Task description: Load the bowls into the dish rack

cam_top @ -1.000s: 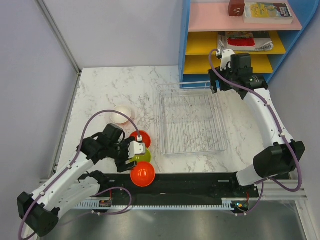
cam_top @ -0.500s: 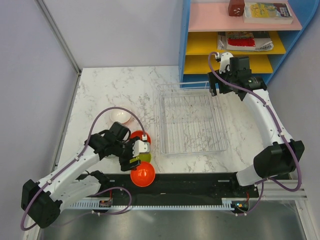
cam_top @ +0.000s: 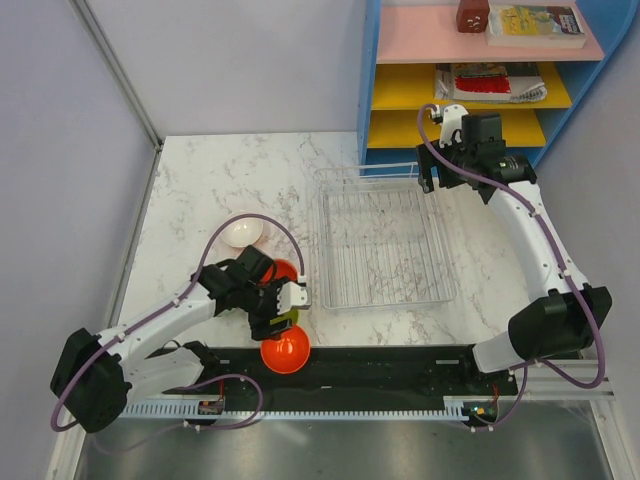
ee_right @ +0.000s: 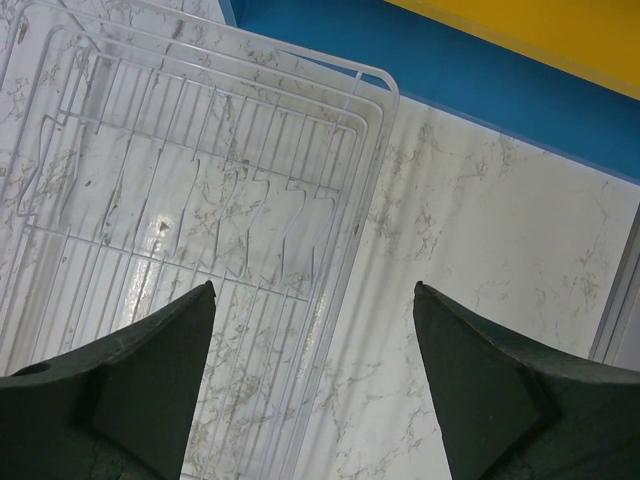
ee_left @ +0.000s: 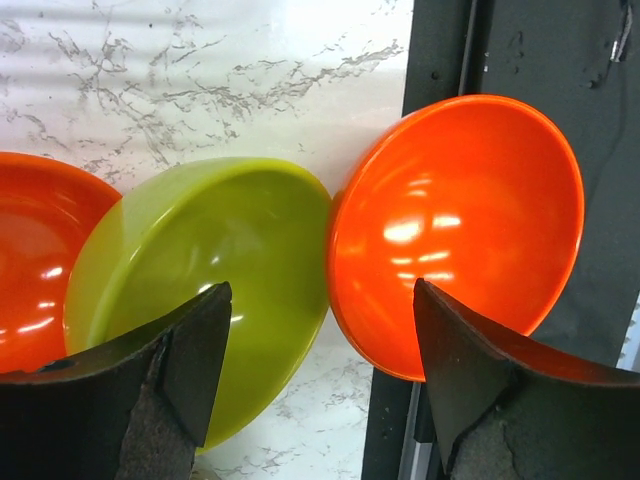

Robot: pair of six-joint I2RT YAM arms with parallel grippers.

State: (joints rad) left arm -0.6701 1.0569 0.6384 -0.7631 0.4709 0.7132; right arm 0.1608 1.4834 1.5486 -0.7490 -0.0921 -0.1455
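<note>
The wire dish rack (cam_top: 385,245) lies empty at mid-table, and its far right corner shows in the right wrist view (ee_right: 190,230). A white bowl (cam_top: 241,232) sits to its left. My left gripper (cam_top: 285,305) is open and low over the yellow-green bowl (ee_left: 210,300). One finger is over that bowl, the other over an orange-red bowl (ee_left: 460,220) that rests on the black rail (cam_top: 284,352). A second orange-red bowl (ee_left: 35,260) lies behind them (cam_top: 284,269). My right gripper (cam_top: 428,178) is open and empty above the rack's far right corner.
The blue shelf unit (cam_top: 470,80) with pink and yellow boards stands behind the rack, and its blue base (ee_right: 480,70) is close to my right gripper. A black rail (cam_top: 400,365) runs along the near table edge. Grey walls close off the left and back.
My left gripper has moved slightly right over the yellow-green and front orange-red bowls. The right arm has hardly moved.
</note>
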